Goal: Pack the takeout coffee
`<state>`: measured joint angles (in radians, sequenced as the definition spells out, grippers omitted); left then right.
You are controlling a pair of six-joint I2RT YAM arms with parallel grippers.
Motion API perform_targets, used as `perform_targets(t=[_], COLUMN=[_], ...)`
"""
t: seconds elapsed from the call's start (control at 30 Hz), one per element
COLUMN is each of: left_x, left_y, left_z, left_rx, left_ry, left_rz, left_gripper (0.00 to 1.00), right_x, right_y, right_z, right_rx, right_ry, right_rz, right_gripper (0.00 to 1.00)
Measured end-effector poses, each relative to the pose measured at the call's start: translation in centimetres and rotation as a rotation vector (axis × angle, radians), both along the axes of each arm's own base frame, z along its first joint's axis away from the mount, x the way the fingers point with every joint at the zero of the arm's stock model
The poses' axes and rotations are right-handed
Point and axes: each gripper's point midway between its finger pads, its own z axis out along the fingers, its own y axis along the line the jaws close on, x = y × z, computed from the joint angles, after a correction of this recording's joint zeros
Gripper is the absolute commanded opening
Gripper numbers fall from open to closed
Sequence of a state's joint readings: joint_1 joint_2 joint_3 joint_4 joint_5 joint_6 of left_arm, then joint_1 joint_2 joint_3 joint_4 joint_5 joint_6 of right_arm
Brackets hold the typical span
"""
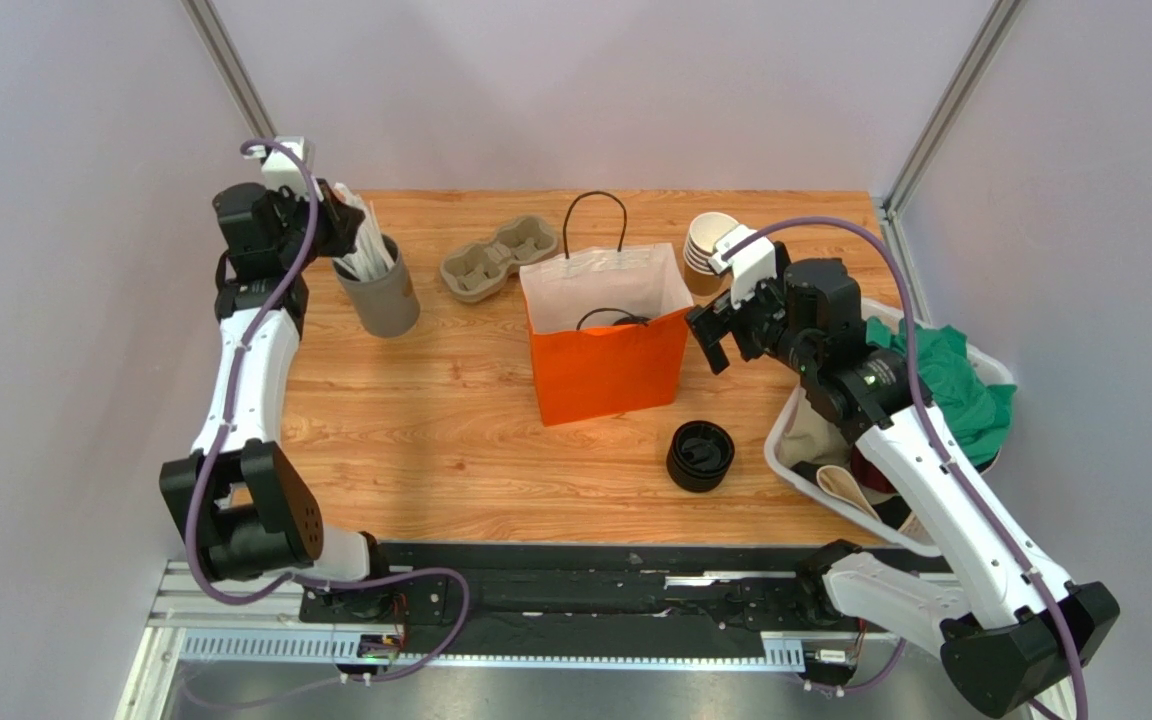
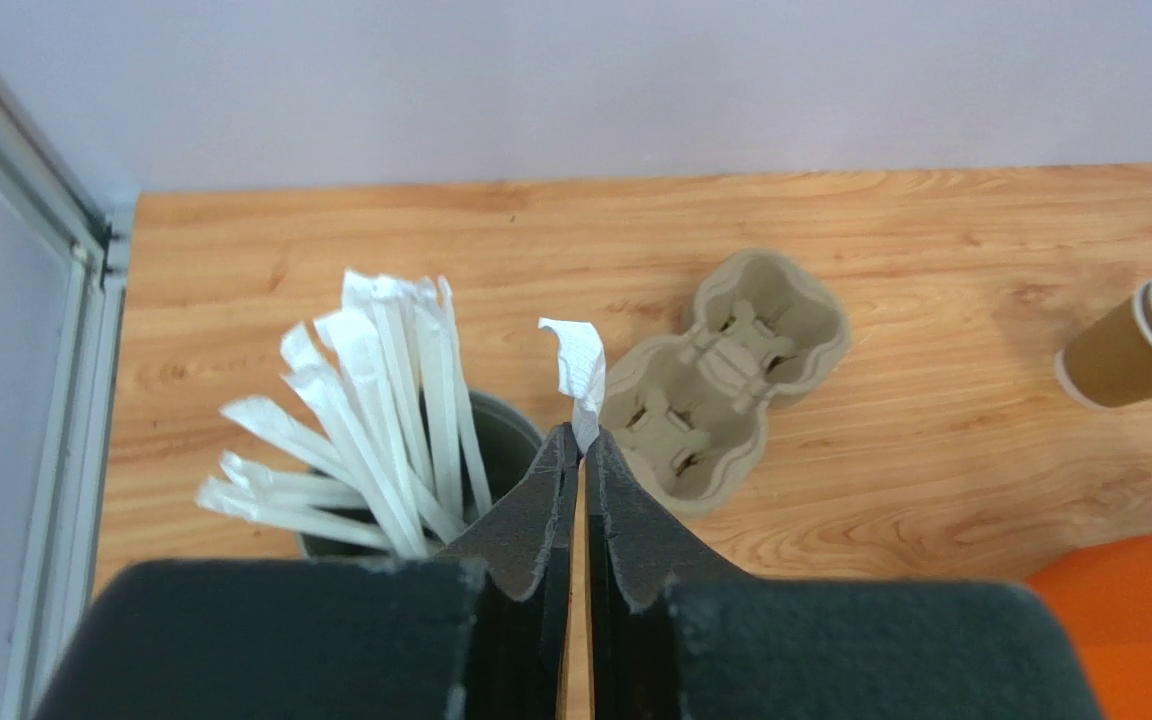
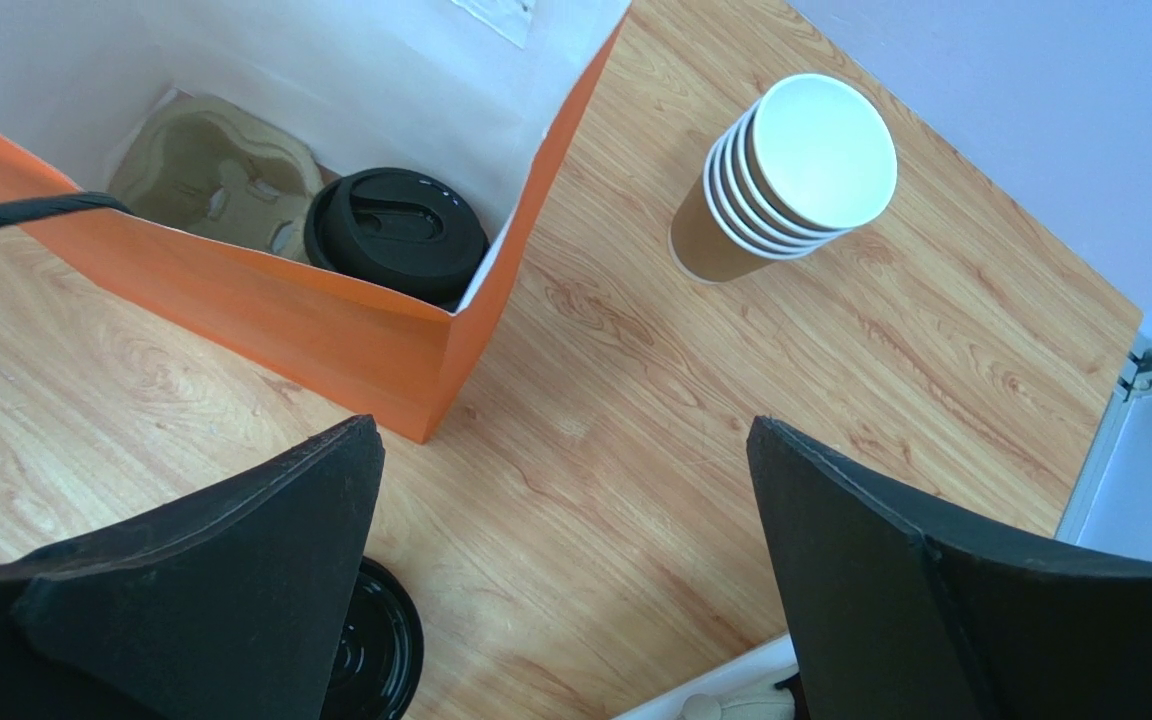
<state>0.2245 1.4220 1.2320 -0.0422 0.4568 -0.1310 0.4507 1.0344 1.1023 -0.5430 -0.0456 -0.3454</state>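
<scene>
The takeout coffee [image 3: 394, 233], a cup with a black lid, stands inside the orange paper bag [image 3: 312, 338], in a pulp carrier [image 3: 214, 165]. My right gripper [image 3: 561, 435] is open and empty, over bare wood just right of the bag [image 1: 605, 368]; it also shows in the top view [image 1: 711, 327]. My left gripper [image 2: 584, 443] is shut on a white wrapped straw [image 2: 578, 365], just above the grey holder [image 2: 504, 428] of wrapped straws [image 2: 372, 405] at the far left [image 1: 381, 293].
An empty pulp cup carrier [image 1: 500, 252] lies behind the bag. A stack of lidless brown cups [image 1: 710, 240] lies at the back right. A pile of black lids [image 1: 699, 455] sits in front of the bag. A white bin [image 1: 800, 465] with green cloth stands right.
</scene>
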Motion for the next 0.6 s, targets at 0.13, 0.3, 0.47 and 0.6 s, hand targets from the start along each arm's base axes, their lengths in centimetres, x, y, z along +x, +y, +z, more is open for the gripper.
perform_targets(t=[0.13,0.3,0.47,0.6], left_x=[-1.1,-2.6,-4.7,-6.1], left_y=[-0.7,-0.9,-1.2,-1.4], left_z=[3.3,7.1,9.9,12.2], left_rx=[0.044,0.115,0.159,0.18], left_ry=[-0.071,-0.15,-0.213,-0.262], left_rz=[-0.046,-0.057,-0.05,-0.048], left_gripper=[0.08,0.08,0.08,0.09], right_x=[-0.4,-0.8,-1.1,-1.2], right_y=[0.6,1.5,2.5,3.1], right_z=[2.5,7.0,10.1,11.5], right_rx=[0.026,0.08,0.128,0.149], right_ry=[-0.026,-0.109,-0.151,-0.164], right_rz=[0.04,0.096,0.148,0.179], right_gripper=[0.99,0.99,0.99,0.99])
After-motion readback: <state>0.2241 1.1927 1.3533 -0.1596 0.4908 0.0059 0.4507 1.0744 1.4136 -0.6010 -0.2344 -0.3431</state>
